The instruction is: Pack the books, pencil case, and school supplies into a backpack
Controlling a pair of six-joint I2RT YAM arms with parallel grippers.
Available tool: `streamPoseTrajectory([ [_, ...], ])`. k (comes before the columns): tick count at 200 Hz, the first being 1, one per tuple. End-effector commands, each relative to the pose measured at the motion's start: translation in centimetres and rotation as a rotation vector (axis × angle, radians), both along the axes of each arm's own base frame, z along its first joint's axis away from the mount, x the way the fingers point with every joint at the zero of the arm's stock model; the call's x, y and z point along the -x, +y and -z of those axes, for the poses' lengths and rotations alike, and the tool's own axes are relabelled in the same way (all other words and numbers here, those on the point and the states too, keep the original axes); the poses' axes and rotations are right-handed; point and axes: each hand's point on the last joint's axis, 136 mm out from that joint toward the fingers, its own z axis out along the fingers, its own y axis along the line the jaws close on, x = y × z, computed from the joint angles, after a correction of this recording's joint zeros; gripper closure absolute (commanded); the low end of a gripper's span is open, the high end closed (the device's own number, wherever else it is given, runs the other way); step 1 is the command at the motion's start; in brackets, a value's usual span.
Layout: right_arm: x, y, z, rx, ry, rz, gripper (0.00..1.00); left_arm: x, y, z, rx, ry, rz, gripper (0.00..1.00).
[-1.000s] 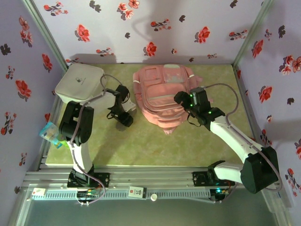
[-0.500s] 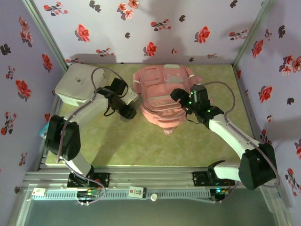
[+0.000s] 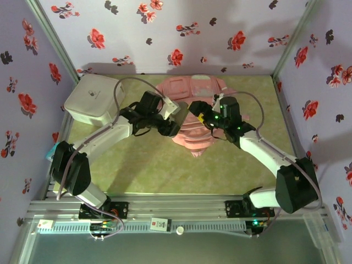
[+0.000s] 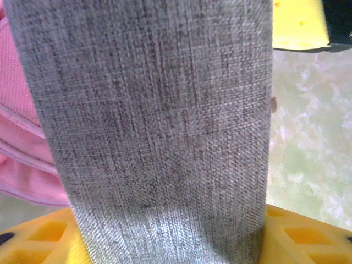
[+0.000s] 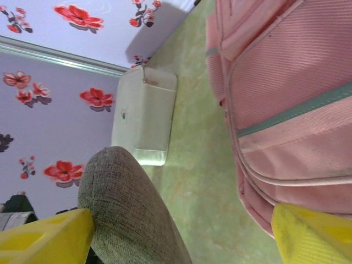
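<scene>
Green mottled table mat (image 3: 165, 165) at 6 o'clock in the top view. Both arms reach over it and meet near centre.

Left arm comes in from 8 o'clock. The left gripper (image 3: 175, 114) is clamped on a grey woven-fabric pencil case (image 3: 179, 109). In the left wrist view the pencil case (image 4: 159, 126) stands up between that gripper's yellow fingers (image 4: 33, 242), with pink fabric at 9 o'clock and mat at 3 o'clock.

Right arm comes in from 4 o'clock. The right gripper (image 3: 197, 114) sits just beside the case, jaws spread wide and gripping nothing. In the right wrist view one yellow finger (image 5: 44, 236) lies against the rounded end of the pencil case (image 5: 126, 209). The other finger is well apart at 5 o'clock, below the backpack's edge. Can't tell if that contact carries any load.

The case sits at the 9 o'clock edge of the large soft pale-pink fabric backpack (image 3: 198, 88). Can't tell if it touches the fabric. The backpack lies flat on the mat from centre to 12 o'clock, and the right wrist view shows seams and a grey-green zip strip on the backpack (image 5: 286, 82).

A white rounded-corner box (image 3: 91, 99) sits at 10 o'clock, well apart from the backpack, lid on, box (image 5: 143, 115).

Beyond that is the lilac wall (image 3: 165, 33) with red flower print, 9 through 3 o'clock.
</scene>
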Motion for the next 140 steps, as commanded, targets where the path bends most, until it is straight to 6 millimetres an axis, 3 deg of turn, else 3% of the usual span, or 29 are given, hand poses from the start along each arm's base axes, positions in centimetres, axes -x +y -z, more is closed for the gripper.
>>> streamPoseTrajectory([
  [1, 0.5, 2.2, -1.6, -0.082, -0.024, -0.090, 0.16, 0.0, -2.0, -2.3, 0.105, -0.043, 0.053, 0.52],
  [62, 0.8, 3.6, -1.9, -0.091, -0.047, -0.153, 0.24, 0.2, -2.5, -2.2, 0.105, -0.038, 0.079, 0.52],
  [109, 0.6, 0.1, -1.7, 0.050, -0.113, 0.006, 0.22, -0.5, -2.2, -1.1, 0.063, -0.016, 0.041, 0.52],
  [140, 1.1, 0.5, -2.4, 0.038, -0.155, -0.032, 0.23, -0.5, -2.2, -1.1, 0.064, -0.012, 0.042, 0.52],
])
